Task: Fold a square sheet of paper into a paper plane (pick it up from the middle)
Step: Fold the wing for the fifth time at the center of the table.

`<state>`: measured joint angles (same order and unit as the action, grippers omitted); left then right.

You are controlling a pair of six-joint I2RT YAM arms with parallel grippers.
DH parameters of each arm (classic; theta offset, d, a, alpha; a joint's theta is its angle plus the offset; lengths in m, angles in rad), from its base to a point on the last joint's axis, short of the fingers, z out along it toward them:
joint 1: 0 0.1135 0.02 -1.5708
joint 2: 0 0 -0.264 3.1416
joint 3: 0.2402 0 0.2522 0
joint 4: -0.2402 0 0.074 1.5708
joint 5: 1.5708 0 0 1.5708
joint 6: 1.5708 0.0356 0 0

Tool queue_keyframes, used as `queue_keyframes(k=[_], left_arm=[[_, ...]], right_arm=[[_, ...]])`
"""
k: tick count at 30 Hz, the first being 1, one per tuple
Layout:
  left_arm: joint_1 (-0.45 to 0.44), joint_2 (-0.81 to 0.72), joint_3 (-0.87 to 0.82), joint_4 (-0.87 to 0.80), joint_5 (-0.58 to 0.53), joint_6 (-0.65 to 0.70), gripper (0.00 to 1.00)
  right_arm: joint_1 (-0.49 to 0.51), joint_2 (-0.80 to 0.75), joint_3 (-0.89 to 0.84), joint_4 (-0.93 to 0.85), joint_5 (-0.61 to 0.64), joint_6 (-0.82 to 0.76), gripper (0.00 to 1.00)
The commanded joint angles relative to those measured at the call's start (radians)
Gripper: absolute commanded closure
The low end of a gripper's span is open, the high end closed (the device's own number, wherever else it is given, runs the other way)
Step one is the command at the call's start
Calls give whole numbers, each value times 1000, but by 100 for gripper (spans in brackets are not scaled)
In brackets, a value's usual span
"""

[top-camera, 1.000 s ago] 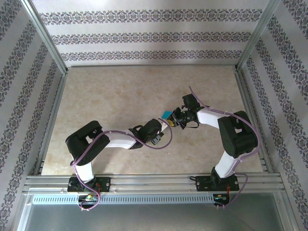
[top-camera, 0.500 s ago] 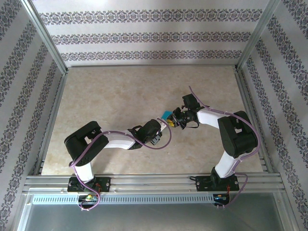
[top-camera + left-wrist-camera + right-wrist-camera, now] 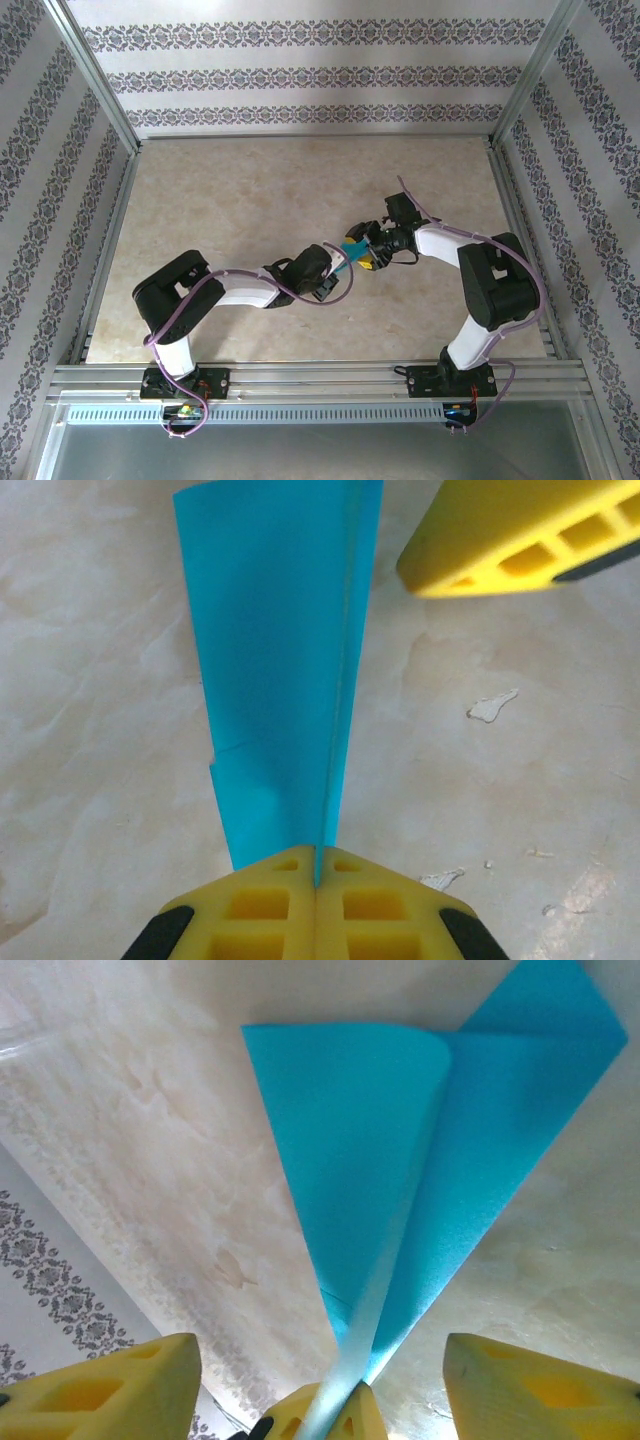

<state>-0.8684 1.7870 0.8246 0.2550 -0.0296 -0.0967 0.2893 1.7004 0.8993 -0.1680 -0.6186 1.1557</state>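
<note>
- Left pincer (image 3: 316, 885), yellow ribbed fingers: pressed together on the narrow end of the thin teal-blue paper plane (image 3: 285, 680), right at its centre crease.
- Right pincer (image 3: 320, 1365), same yellow fingers: spread wide, one either side of the paper, neither touching it. In the left wrist view, one finger (image 3: 520, 530) just beside the sheet's far right edge, a sliver of gap between.
- Paper plane, location: between the two pincers, near the middle of the beige marbled tabletop (image 3: 230, 200). Seemingly held off the surface by the left pincer alone; far-end contact with the table not settled from these views.
- Paper plane, form: long tapering shape with one straight crease running its length. Two layers fanning out from that crease in the right wrist view, the upper one curling loosely rather than lying flat. Small step in the left edge near the grip.
- Done, by judgement: pick-up, nose folds and lengthwise fold, with the dart outline already present.
- Left, by judgement: creasing the loose flap down into a wing, probably work for the open right pincer, then setting down the finished plane.
- Risk noted: thin sheet on a single pinch point, likely to twist or slip under a sideways push.
</note>
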Motion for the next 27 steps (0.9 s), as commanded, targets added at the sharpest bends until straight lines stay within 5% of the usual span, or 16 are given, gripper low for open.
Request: queue_keyframes(k=[1, 6, 27], left_arm=[[27, -8, -15, -3, 85, -59, 95], [48, -6, -9, -10, 136, -94, 97], [132, 47, 58, -83, 369, -214, 100]], right_arm=[[-20, -44, 20, -34, 10, -39, 28], [-47, -82, 11, -43, 25, -59, 20], [-108, -130, -19, -45, 28, -97, 16]])
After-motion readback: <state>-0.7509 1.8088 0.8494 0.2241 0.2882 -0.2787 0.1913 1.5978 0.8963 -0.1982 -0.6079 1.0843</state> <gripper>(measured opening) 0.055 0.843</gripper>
